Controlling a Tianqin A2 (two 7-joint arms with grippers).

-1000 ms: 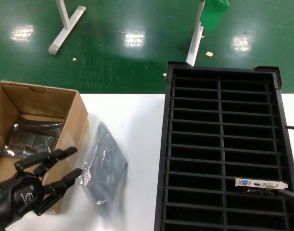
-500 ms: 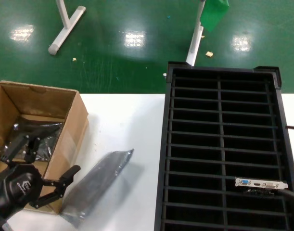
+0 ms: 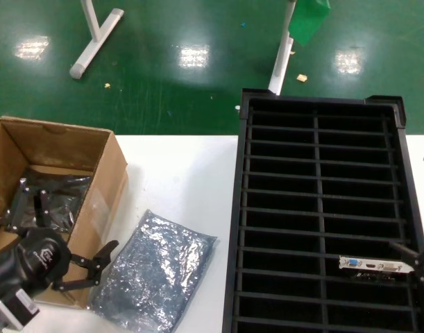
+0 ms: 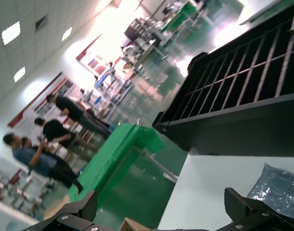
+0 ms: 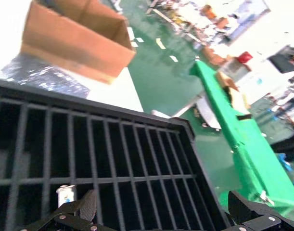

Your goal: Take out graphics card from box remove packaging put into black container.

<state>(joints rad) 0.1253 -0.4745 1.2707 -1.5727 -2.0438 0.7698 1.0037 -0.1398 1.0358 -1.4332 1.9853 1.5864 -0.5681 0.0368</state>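
left tool (image 3: 94,265) has let go — packaging (image 3: 156,270) now flat.

A white table (image 3: 180,173) stands on a green floor (image 3: 191,62), with white stand legs (image 3: 94,38) behind.

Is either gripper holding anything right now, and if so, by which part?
Nothing is held. The left gripper is open beside the bag; the right gripper is open by the graphics card.
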